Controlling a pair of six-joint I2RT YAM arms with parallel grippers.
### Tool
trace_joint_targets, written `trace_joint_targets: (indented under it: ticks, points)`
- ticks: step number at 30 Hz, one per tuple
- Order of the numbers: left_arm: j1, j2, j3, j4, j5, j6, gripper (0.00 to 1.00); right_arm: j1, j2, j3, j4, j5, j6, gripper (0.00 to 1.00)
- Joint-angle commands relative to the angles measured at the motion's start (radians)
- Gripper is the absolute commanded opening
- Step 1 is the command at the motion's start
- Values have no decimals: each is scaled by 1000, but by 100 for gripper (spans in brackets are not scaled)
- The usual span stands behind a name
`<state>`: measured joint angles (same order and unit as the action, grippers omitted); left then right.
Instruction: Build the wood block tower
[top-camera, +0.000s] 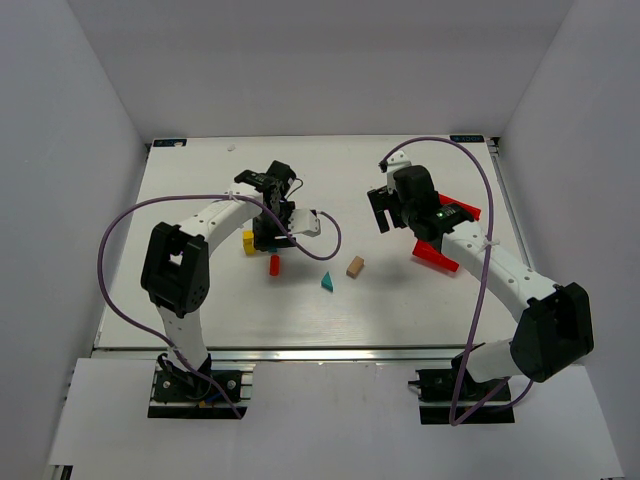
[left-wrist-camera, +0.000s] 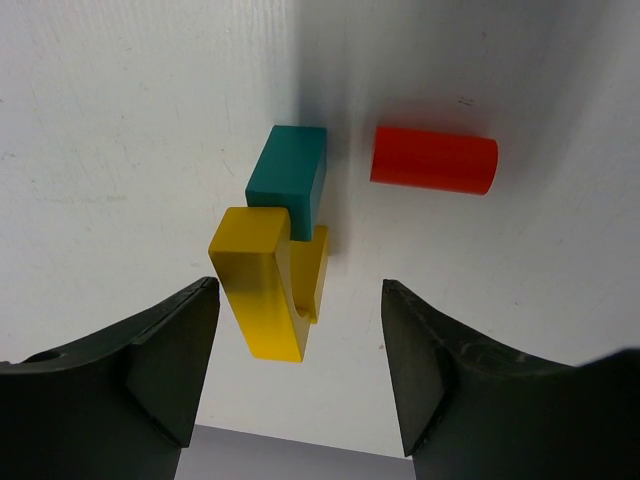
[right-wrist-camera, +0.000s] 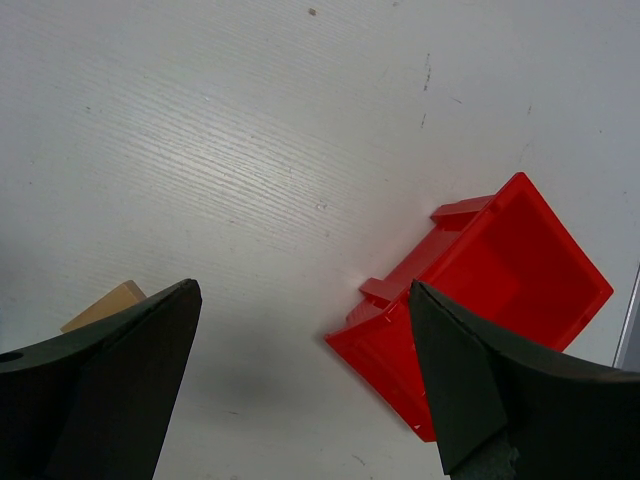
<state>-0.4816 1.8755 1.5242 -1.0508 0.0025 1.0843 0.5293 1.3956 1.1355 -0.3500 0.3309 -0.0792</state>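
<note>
**Tower not built: blocks loose on the table, both pincers spread**

Reference for all positions is the yellow arch (top-camera: 247, 240). Items run from the near table (top-camera: 200, 310) edge to the far edge.

- The teal triangle (top-camera: 327, 283) is the nearest piece. It sits nearer than the arch and well to its right, alone on the table.
- The tan cube (top-camera: 355, 266) is further right of the arch than the triangle and a touch farther back, apart from the triangle. In the right wrist view only a corner of it shows.
- The red cylinder (top-camera: 274, 264) lies on its side, just near-right of the arch, not touching it.
- The arch itself is on the table. The teal cube (left-wrist-camera: 288, 185) touches its right side. I cannot tell whether the cube is seated in the notch or only butted against it.
- The left gripper (left-wrist-camera: 297, 320) is directly over the arch with its jaws spread. The arch sits between them with a gap on each side, so nothing is gripped.
- The red bin (top-camera: 437, 254) is well right of the arch, beyond the tan cube, and partly hidden by the right arm (top-camera: 500, 265).
- The right gripper (right-wrist-camera: 302, 330) is right of the arch and farther back, over bare table between the tan cube and the bin. Its jaws are spread wide with nothing between them.
</note>
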Motion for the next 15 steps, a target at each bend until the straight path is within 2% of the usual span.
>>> trace_joint_targets:
  ticks: [1,15]
  points:
    - [-5,-47,11,-20,42,12,76,-6,-29,33,2,11,7,89]
    - [-5,-64,-6,-18,51,16,75,-6,-29,35,-4,23,12,89]
